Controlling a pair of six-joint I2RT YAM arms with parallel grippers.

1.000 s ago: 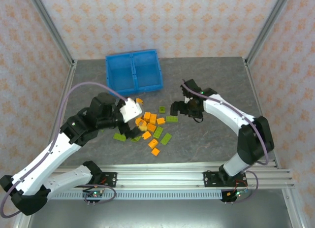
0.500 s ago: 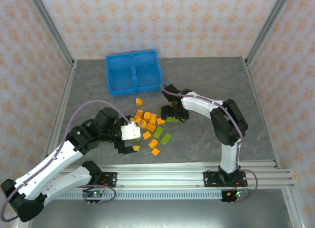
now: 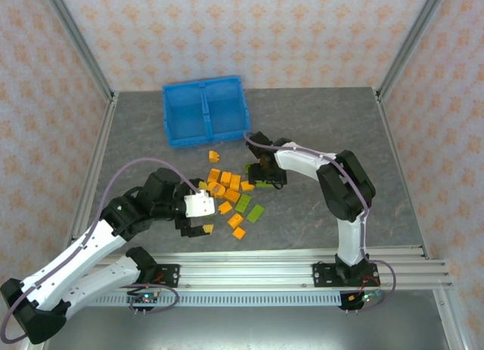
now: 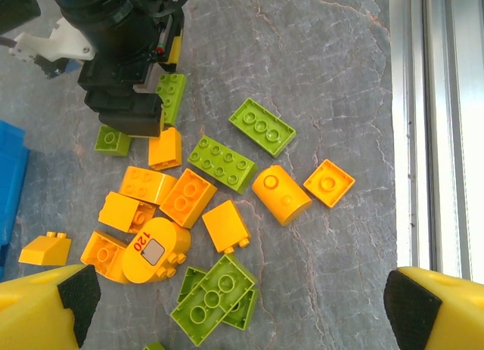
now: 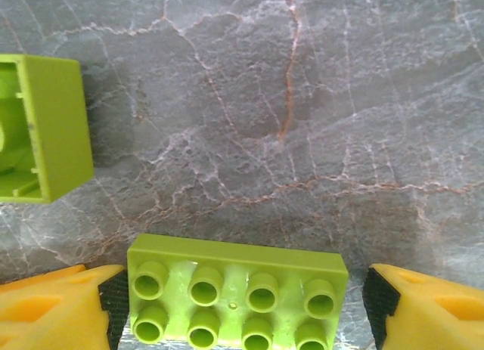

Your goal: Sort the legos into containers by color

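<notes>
The right claw (image 5: 242, 308) is spread open around a green lego (image 5: 234, 278) that lies flat on the worktop (image 5: 318, 100). The left claw (image 4: 243, 298) is spread wide, just beside the pile of orange and green legos (image 4: 187, 197). The blue bin (image 3: 206, 110) sits farther away, past both claws.

White arm links (image 3: 76, 253), black joints (image 3: 344, 187), lilac cables (image 3: 147, 162); tool fingers (image 5: 45, 305) yellow, black pads (image 4: 79, 293).
</notes>
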